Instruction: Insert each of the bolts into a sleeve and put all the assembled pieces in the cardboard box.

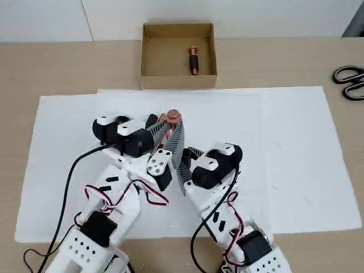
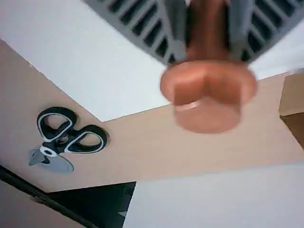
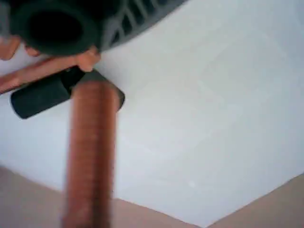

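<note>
Scissors (image 1: pixel 350 81) lie on the bare counter (image 1: pixel 57 62) at the far right, well apart from the arms; a white sheet (image 1: pixel 284 159) covers the counter's middle, and both arms meet over it, crowding each other. The left end effector (image 2: pixel 209 28) is clamped on a copper bolt (image 2: pixel 209 95), its head clear of the fingers; the right end effector (image 1: pixel 177 133) grips a dark sleeve (image 3: pixel 52 26), with the bolt's threaded shank just beside it; the cardboard box (image 1: pixel 179 81) beyond the sheet holds one assembled piece (image 1: pixel 194 60).

Tan table (image 1: pixel 57 68) under white sheet (image 1: pixel 296 159); scissors (image 1: pixel 350 82) at edge.
</note>
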`<state>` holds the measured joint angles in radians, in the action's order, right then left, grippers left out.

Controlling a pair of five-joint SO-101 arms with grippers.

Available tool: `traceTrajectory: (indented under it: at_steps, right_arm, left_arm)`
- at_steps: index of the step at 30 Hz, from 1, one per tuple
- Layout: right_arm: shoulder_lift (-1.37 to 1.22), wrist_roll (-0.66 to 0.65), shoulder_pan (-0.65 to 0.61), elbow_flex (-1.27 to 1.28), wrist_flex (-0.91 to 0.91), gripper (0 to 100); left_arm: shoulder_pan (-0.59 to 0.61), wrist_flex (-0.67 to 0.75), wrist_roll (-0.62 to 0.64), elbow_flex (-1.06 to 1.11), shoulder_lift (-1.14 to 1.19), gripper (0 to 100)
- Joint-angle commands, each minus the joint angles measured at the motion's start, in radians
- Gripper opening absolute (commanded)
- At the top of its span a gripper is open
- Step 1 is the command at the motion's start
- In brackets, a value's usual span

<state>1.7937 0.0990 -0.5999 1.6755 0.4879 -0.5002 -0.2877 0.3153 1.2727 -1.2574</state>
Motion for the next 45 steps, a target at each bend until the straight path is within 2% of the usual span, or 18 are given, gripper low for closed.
traceTrajectory:
  at_steps: [1,10,16,45]
  right_arm:
    - [0.013,0.011,-0.002,0.008,0.002,0.4]
    - [0.013,0.020,-0.005,0.008,-0.002,0.4]
    - [0.013,0.078,-0.005,0.008,-0.005,0.4]
    - [0.013,0.078,-0.033,0.008,-0.007,0.4]
  left_arm:
    - [-0.006,0.034,0.008,-0.005,-0.020,1]
    - [-0.006,0.035,0.008,0.010,-0.020,1]
    - [-0.014,0.114,0.009,0.079,-0.026,1]
    - [-0.032,0.112,0.009,0.087,-0.020,1]
